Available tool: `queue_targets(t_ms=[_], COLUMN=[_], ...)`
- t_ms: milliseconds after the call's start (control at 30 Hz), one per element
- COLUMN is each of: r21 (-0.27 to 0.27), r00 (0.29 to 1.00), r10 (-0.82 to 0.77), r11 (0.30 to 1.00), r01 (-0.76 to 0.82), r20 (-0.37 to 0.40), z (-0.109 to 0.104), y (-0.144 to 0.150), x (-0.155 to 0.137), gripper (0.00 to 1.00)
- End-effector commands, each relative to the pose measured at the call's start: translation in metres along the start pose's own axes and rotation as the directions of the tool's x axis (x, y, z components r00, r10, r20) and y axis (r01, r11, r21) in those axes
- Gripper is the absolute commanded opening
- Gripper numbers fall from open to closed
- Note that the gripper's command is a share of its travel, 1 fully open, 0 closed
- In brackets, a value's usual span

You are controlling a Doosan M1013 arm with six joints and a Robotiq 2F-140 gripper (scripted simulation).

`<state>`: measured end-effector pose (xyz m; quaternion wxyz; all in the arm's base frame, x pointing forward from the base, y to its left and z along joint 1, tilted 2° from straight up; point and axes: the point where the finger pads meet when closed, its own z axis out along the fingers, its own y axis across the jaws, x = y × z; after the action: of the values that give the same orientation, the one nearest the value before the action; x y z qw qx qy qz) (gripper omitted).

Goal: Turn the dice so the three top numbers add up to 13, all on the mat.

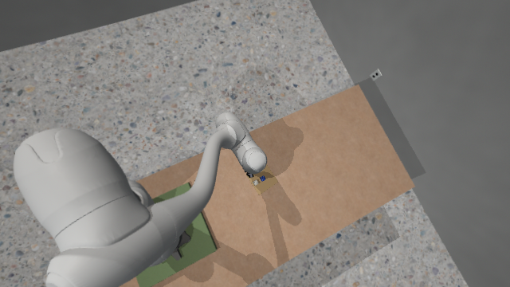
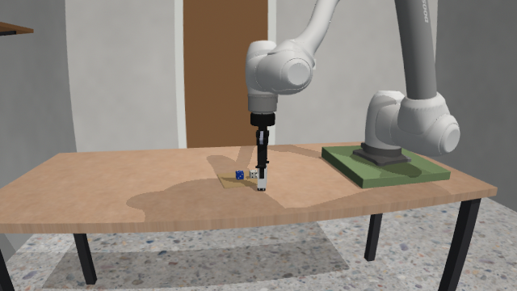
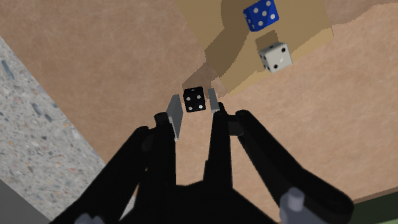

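Note:
A small tan mat [image 3: 295, 47] lies on the wooden table. On it are a blue die [image 3: 261, 14] with five pips up and a white die [image 3: 275, 56]. Both also show in the exterior view, the blue die [image 2: 239, 175] and the white die [image 2: 253, 174]. A black die [image 3: 194, 99] with four pips up lies flat just off the mat's corner, on the bare table. My gripper [image 3: 195, 101] [image 2: 262, 183] points straight down, with one finger on each side of the black die. It is narrowly open, and a thin gap shows on both sides. It reaches down to the table.
The arm's green base plate [image 2: 384, 166] sits at the right end of the table. The arm's wrist [image 1: 243, 147] hangs over the mat's edge and hides part of it in the top view. The table edge runs well to the left of the black die in the wrist view.

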<state>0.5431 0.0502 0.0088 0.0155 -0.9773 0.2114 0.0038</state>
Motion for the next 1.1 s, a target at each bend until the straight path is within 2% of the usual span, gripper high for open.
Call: queue_targets(t_ms=[0, 1067], r21=[0.0, 0.0], r00=[1.0, 1.0], r10=[0.0, 0.0], r11=[1.0, 1.0], r01=[0.0, 0.0], r20=[0.0, 0.0], z=[0.0058, 0.0104], y=[-0.0001, -0.0001], x=[0.0, 0.0], gripper=[0.25, 0.25])
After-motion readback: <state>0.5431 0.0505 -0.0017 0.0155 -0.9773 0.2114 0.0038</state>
